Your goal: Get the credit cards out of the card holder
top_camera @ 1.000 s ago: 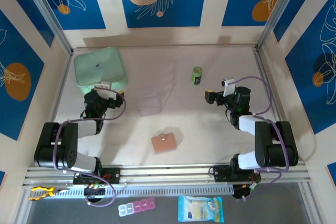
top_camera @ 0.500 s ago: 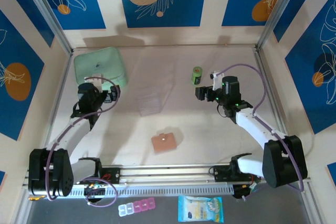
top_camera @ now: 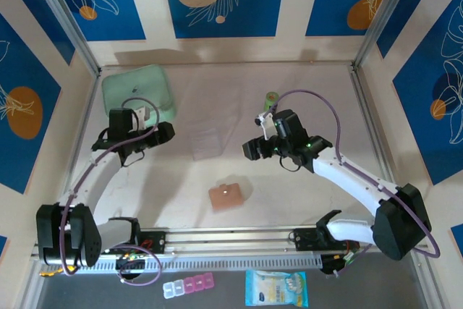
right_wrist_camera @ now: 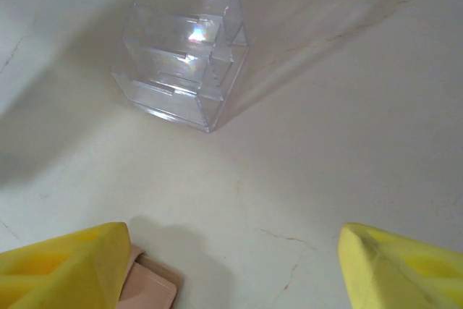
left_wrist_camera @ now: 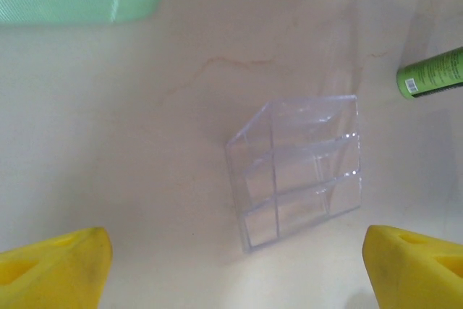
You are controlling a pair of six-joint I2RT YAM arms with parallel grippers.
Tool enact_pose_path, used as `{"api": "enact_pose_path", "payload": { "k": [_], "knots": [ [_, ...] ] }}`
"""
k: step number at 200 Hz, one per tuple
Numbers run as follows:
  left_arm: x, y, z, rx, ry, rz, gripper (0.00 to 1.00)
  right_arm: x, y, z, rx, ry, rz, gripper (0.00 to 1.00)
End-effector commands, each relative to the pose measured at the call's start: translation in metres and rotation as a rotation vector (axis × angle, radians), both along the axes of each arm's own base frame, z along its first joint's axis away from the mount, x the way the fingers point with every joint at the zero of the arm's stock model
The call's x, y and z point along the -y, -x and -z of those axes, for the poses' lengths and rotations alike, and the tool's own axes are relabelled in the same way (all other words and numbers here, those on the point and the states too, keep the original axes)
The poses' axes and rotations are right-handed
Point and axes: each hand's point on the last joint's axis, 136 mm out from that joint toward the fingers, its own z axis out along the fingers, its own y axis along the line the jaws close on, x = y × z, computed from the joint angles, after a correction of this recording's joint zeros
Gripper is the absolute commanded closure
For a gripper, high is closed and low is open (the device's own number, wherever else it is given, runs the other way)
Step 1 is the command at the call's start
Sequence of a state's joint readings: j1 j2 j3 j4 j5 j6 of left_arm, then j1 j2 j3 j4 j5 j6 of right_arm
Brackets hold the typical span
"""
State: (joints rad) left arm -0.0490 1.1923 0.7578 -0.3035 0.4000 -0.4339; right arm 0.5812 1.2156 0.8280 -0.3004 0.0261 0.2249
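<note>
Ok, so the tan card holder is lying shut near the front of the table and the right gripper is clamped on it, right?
Not quite. The card holder lies shut near the front of the table, but the right gripper is not clamped on it: it hovers open, apart from it, as the top external view shows.

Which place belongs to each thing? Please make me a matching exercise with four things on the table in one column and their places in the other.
Things:
1. card holder
2. mint-green case
3. clear organizer
4. green tube

Places:
A. far left corner
B. about the centre
C. closest to the near edge
D. far side, right of centre

Pairs: 1-C, 2-A, 3-B, 4-D
</note>
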Motion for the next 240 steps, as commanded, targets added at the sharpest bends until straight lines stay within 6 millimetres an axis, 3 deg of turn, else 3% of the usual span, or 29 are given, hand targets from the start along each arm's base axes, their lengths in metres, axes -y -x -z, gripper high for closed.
{"api": "enact_pose_path", "payload": {
  "k": [1,46,70,91,146,181,240],
  "knots": [
    [0.022,0.005,0.010,-0.065,0.105,0.027,0.12,-0.005,0.009,0.001,-0.080,-0.006,0.021,0.25],
    [0.041,-0.006,0.039,-0.159,-0.031,0.055,0.30,-0.004,0.010,-0.003,-0.071,-0.015,0.063,0.30],
    [0.052,-0.013,0.043,-0.172,-0.086,0.071,0.32,0.001,0.011,-0.004,-0.062,-0.013,0.086,0.31],
    [0.061,-0.019,0.049,-0.196,-0.130,0.077,0.40,0.005,0.013,-0.003,-0.062,-0.007,0.092,0.31],
    [0.065,-0.031,0.071,-0.301,-0.328,0.021,0.58,0.015,0.016,-0.009,-0.048,-0.004,0.118,0.31],
    [0.070,-0.037,0.078,-0.321,-0.376,0.006,0.65,0.021,0.017,-0.013,-0.040,-0.008,0.131,0.31],
    [0.078,-0.044,0.081,-0.329,-0.404,0.011,0.86,0.025,0.018,-0.017,-0.028,-0.011,0.142,0.34]
  ]
}}
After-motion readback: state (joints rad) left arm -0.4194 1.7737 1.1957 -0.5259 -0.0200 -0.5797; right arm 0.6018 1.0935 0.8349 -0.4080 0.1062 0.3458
